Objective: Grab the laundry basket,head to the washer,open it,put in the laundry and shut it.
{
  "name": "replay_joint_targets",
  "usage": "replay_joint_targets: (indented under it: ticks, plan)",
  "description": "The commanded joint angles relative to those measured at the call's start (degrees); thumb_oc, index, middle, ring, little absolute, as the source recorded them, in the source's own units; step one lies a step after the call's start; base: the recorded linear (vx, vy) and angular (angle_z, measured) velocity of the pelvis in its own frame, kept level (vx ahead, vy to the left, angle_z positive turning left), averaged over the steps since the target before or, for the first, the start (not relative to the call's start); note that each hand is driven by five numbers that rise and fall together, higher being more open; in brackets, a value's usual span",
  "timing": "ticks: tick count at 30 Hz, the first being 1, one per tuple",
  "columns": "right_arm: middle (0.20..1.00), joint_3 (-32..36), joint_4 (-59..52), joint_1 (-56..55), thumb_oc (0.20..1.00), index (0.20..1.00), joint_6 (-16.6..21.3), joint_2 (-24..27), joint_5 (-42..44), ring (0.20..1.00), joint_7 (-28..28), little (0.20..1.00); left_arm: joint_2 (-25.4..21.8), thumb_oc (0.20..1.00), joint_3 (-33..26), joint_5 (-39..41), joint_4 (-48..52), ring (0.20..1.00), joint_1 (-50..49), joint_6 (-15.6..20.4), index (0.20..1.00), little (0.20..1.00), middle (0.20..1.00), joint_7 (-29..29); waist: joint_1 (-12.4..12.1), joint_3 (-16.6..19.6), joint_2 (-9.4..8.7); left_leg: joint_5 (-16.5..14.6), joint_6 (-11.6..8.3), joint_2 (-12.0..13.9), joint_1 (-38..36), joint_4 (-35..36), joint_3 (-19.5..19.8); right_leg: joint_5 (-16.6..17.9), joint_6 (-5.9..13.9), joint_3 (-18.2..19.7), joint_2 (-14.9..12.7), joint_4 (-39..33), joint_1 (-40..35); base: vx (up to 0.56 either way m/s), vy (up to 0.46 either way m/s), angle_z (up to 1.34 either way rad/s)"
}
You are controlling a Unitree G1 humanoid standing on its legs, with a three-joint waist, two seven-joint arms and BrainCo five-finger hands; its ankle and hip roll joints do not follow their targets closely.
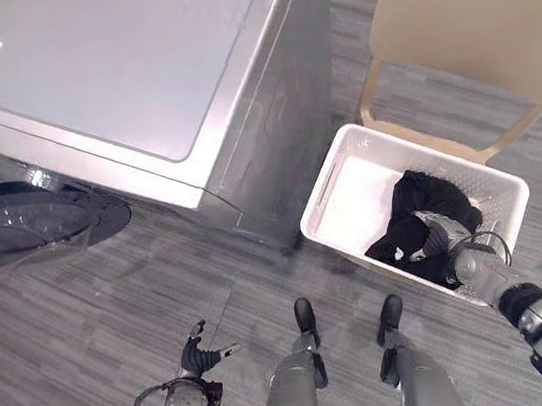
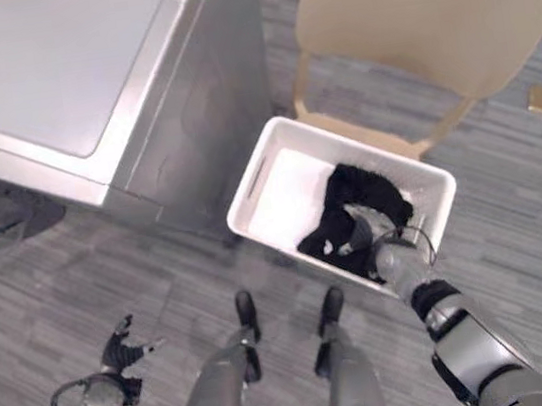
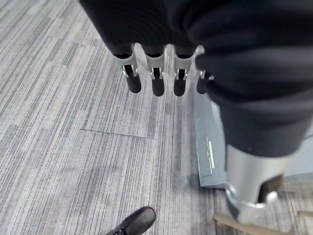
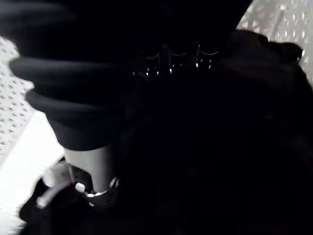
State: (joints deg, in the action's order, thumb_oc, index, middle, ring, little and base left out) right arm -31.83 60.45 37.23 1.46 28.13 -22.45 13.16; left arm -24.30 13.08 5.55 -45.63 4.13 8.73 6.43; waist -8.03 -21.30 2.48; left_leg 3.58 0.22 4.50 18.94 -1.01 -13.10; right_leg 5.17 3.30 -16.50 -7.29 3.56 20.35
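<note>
A white laundry basket stands on a chair beside the washer's right side. A heap of black laundry lies in the basket's right half. My right hand reaches down into the basket and is sunk in the black cloth. The washer's round dark door hangs open at the front left. My left hand hangs low over the floor in front of the washer, open, with straight fingers and nothing in it.
A beige chair stands under the basket. A small tan square lies on the grey plank floor past the chair. Open floor lies in front of the washer.
</note>
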Motion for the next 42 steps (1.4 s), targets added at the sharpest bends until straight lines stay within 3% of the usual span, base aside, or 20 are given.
replay_joint_targets:
  ticks: [1, 6, 8, 9, 10, 19, 27, 35, 40, 41, 42]
  plan:
    - [1.0, -1.69, 2.62, 1.17, 1.0, 1.0, -1.79, 1.18, -0.21, 1.0, 1.47, 1.0, -1.76, 1.0, 0.62, 3.45, 0.17, 1.0, 1.61, 2.19, 1.0, 1.0, 1.0, 2.02, -0.45, 1.73, -2.15, -0.41, -3.57, -1.32, 1.67, -0.92, 2.98, -7.05, 4.16, 2.54, -1.67, 4.09, -0.55, -0.06, -0.005, 0.15]
    - [1.0, -1.99, 6.53, 2.29, 1.0, 1.0, -2.67, 1.17, 1.71, 1.0, 0.08, 1.0, -0.94, 1.0, 2.24, 4.5, 0.23, 1.0, 3.65, 2.1, 1.0, 1.0, 1.0, 1.88, -0.92, 1.16, -1.11, 1.08, -3.87, -1.62, 1.78, 1.11, 3.76, -6.98, 4.31, 2.14, -1.77, 3.63, -0.37, -0.01, -0.017, 0.07]
    - [0.272, -0.46, 4.29, 0.63, 0.272, 0.272, -2.16, 0.21, 5.88, 0.272, -0.94, 0.272, -0.38, 1.0, 2.54, 4.29, -0.5, 1.0, 4.0, 1.81, 1.0, 1.0, 1.0, 1.71, -0.63, 1.43, -1.34, 1.12, -3.85, -1.73, 0.86, 2.0, 3.95, -7.16, 4.34, 2.18, -1.81, 3.4, -1.11, 0.03, -0.017, 0.19]
    - [0.2, 2.05, 0.12, -1.88, 0.2, 0.2, -1.47, -0.4, 10.78, 0.2, -1.39, 0.2, 0.06, 1.0, 2.42, 4.17, -0.64, 1.0, 3.89, 1.51, 1.0, 1.0, 1.0, 1.56, -0.19, 1.61, -1.56, 0.84, -3.74, -1.77, -0.27, 2.47, 3.84, -7.15, 4.43, 2.33, -1.91, 3.13, -1.9, -0.05, 0.003, 0.21]
    - [0.2, 3.44, -1.93, -3.2, 0.2, 0.2, -1.06, -0.82, 13.1, 0.2, -1.6, 0.2, 0.13, 1.0, 2.29, 4.09, -0.39, 1.0, 3.74, 1.37, 1.0, 1.0, 1.0, 1.38, 0.03, 1.56, -1.58, 1.73, -3.27, -1.74, 0.04, 2.28, 3.38, -5.99, 4.05, 1.99, -1.97, 2.76, -1.71, -0.05, 0.017, 0.15]
    - [0.2, 16.15, -22.66, -13.6, 0.2, 0.2, 3.34, -2.9, 32.82, 0.2, -4.42, 0.2, -0.29, 1.0, -0.65, 3.42, 5.53, 1.0, -1.98, -0.24, 1.0, 1.0, 1.0, -1.28, 2.31, 4.81, -3.67, -0.71, -2.86, -2.06, -7.27, 3.47, 1.64, -5.51, 5.03, 2.2, -1.89, 0.0, -8.76, 0.04, 0.016, 0.0]
    - [0.2, 20.98, -37.69, -20.86, 0.2, 0.2, 5.53, -5.12, 42.17, 0.2, -9.06, 0.2, 0.93, 1.0, -3.47, 1.58, 6.19, 1.0, -5.64, -1.89, 1.0, 1.0, 1.0, -2.46, 4.07, 9.15, -5.26, -2.44, -2.39, -2.41, -13.68, 4.57, 0.35, -5.83, 5.77, 2.31, -1.77, -1.62, -14.85, 0.07, 0.044, -0.08]
    - [0.2, 21.85, -51.83, -25.85, 0.2, 0.2, 6.78, -8.97, 53.93, 0.2, -13.86, 0.2, 2.07, 1.0, -5.09, 2.02, 9.81, 1.0, -9.83, -2.67, 1.0, 1.0, 1.0, -2.9, 4.31, 12.53, -6.9, -5.24, -1.57, -2.67, -17.5, 3.35, -0.67, -5.85, 6.26, 3.49, -1.76, -1.42, -17.63, 0.06, 0.06, -0.12]
    - [0.2, 19.78, -59.2, -25.16, 0.2, 0.2, 8.17, -10.79, 57.93, 0.2, -15.56, 0.2, 2.03, 1.0, -4.55, 3.77, 12.74, 1.0, -8.51, -2.63, 1.0, 1.0, 1.0, -2.17, 3.96, 10.92, -7.5, -5.42, -0.85, -1.79, -16.69, 0.64, -0.58, -6.16, 6.86, 7.13, -1.18, 4.41, -15.96, -0.16, -0.01, -0.17]
    - [0.2, 19.33, -63.03, -24.34, 0.2, 0.2, 9.73, -11.13, 59.26, 0.2, -15.58, 0.2, 1.24, 1.0, -2.94, 4.51, 15.66, 1.0, -5.85, -2.11, 1.0, 1.0, 1.0, -1.6, 4.19, 9.82, -7.17, -4.18, -0.21, -0.9, -13.89, -1.35, 1.58, -9.56, 6.15, 12.44, 2.0, 13.1, -15.38, -0.3, -0.033, 0.04]
    - [0.2, 19.34, -63.03, -24.32, 0.2, 0.2, 9.73, -11.12, 59.26, 0.2, -15.58, 0.2, 1.24, 1.0, -2.94, 4.52, 15.66, 1.0, -5.83, -2.12, 1.0, 1.0, 1.0, -1.6, 4.17, 9.98, -7.13, -4.1, -0.23, -0.81, -13.68, -1.36, 1.57, -9.42, 6.11, 12.45, 2.09, 13.01, -15.19, -0.38, -0.066, 0.36]
